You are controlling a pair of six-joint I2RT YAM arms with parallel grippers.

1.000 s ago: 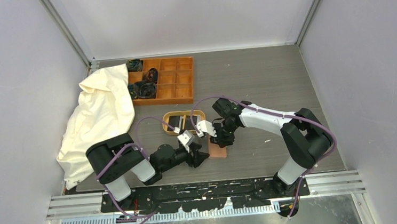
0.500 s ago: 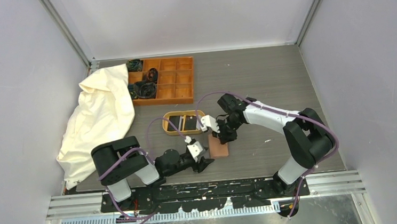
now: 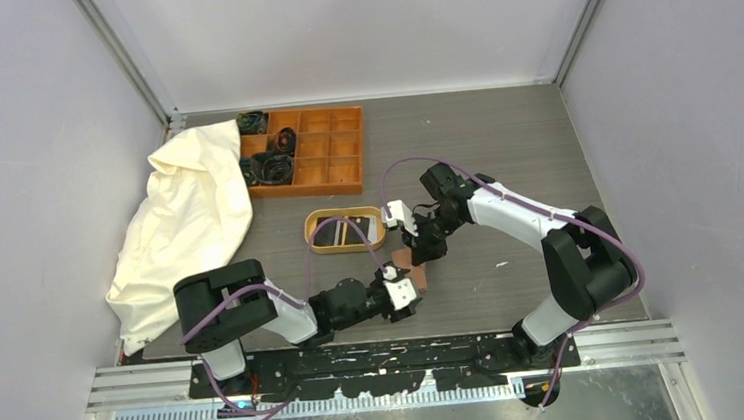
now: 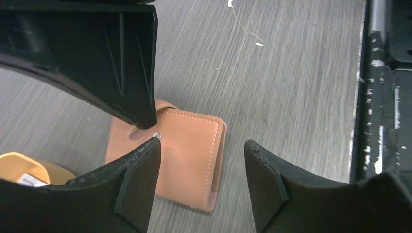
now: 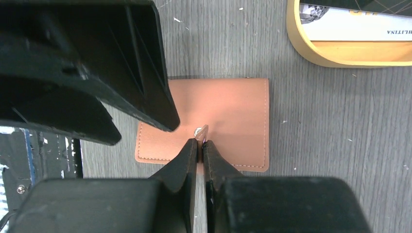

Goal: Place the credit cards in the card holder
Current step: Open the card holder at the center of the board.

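Left end effector (image 4: 201, 145) slid right, released; right end effector (image 5: 200, 141) pinches closed card holder (image 5: 233, 111); tray (image 5: 340, 60) holds cards (image 5: 354, 33).

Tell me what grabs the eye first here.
Both pincers meet at the brown wallet, front centre: the right pincer is shut on its snap tab, the left pincer open, facing it. Behind it, an oval tray holds cards. A white cloth lies far left.

The left arm (image 3: 347, 301) is mostly black, the right arm (image 3: 512, 216) white-shelled with black joints, each trailing a purple cable (image 3: 406, 163). The left hand (image 4: 201, 143) and right hand (image 5: 200, 141) have black wedge fingers (image 4: 131, 187), with a white block (image 3: 395, 213) just behind.
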